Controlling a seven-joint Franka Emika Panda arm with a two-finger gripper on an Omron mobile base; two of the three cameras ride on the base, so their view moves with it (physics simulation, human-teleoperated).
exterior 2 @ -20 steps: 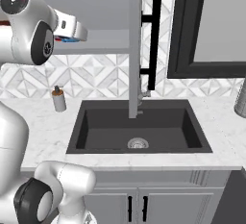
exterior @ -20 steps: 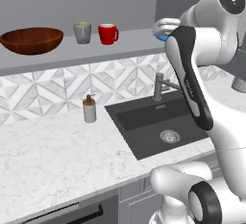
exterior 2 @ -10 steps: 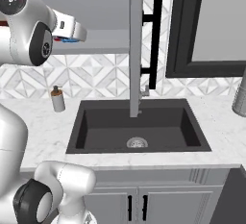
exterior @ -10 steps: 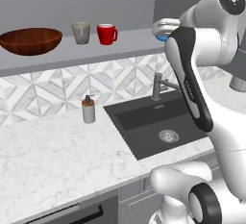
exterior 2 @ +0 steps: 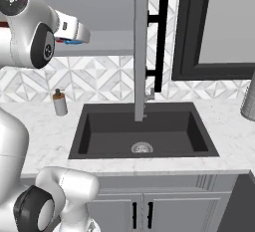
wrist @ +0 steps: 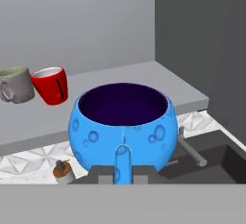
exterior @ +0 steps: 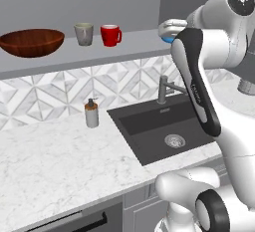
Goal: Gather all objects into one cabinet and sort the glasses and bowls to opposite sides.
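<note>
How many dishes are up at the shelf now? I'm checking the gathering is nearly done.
4: wooden bowl at the shelf's left end, grey cup and red mug beside it, blue vessel held in the gripper at the right end.

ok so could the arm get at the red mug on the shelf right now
Probably not yet. The end effector is shut on the blue vessel, so it has no free grip. The way itself looks free: the red mug stands on the open shelf beside the grey cup, with nothing in front.
</note>
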